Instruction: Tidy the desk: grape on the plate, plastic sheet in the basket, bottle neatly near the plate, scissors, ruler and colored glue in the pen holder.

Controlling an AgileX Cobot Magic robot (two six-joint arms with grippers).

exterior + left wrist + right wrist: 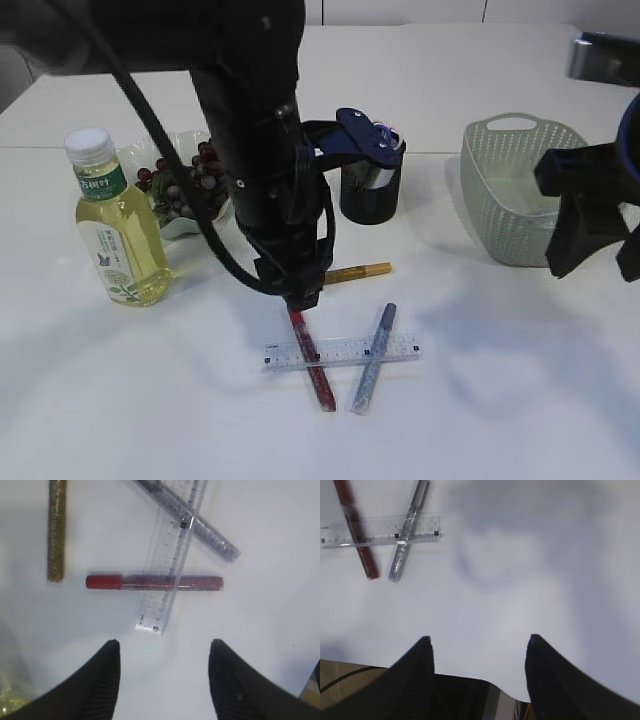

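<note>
The clear ruler [340, 352] lies across a red glue pen [312, 362] and a silver glue pen [374, 360]. A gold glue pen [358, 271] lies behind them. My left gripper [305, 297] hangs open and empty well above the red pen's far end. In the left wrist view its jaws [165, 650] frame bare table below the red pen [155, 582], ruler [172, 555], silver pen [210, 532] and gold pen [56, 530]. Blue scissors [360, 135] stand in the black pen holder [372, 190]. Grapes [195, 175] lie on the plate [180, 228] behind the bottle [112, 225]. My right gripper [580, 240] is open and empty. I cannot make out the plastic sheet.
A green basket [515, 190] stands at the back right, beside my right gripper. The right wrist view shows its jaws [477, 645] over bare table, with the ruler [380, 531] and pens far off at the top left. The table's front edge shows at its bottom left.
</note>
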